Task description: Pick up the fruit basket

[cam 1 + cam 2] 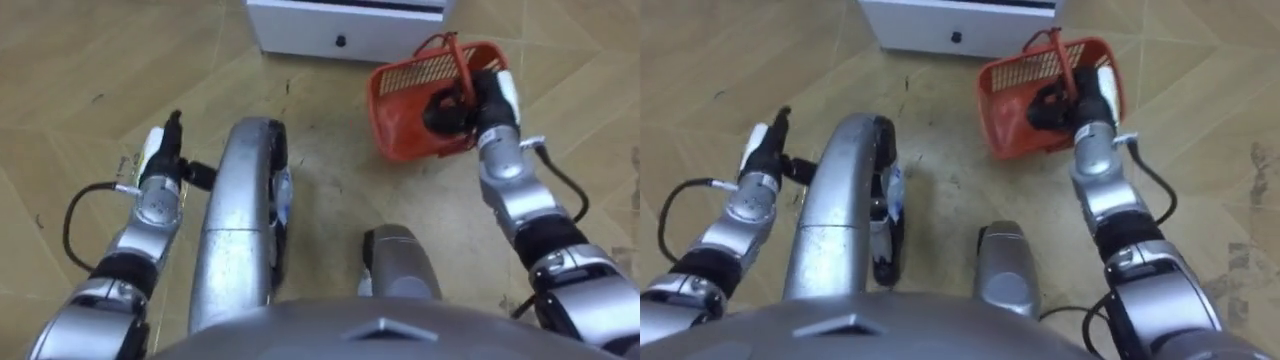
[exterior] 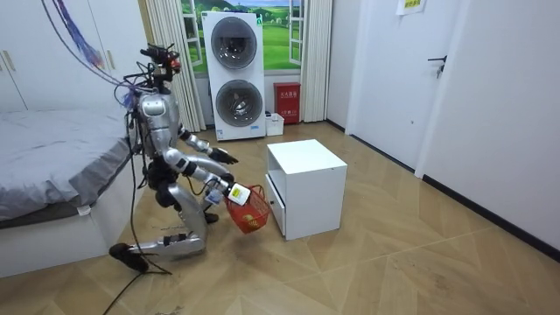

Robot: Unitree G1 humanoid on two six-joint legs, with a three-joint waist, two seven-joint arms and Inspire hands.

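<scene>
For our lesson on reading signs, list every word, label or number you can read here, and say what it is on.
None can be read.
Red box beside the washing machines: print too small.
Yellow sign high on the wall: too small.
Fruit basket, white cabinet: no text seen.

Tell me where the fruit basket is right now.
In the left eye view the fruit basket is at the upper right, tilted and gripped by the right hand, just in front of the white cabinet.
</scene>
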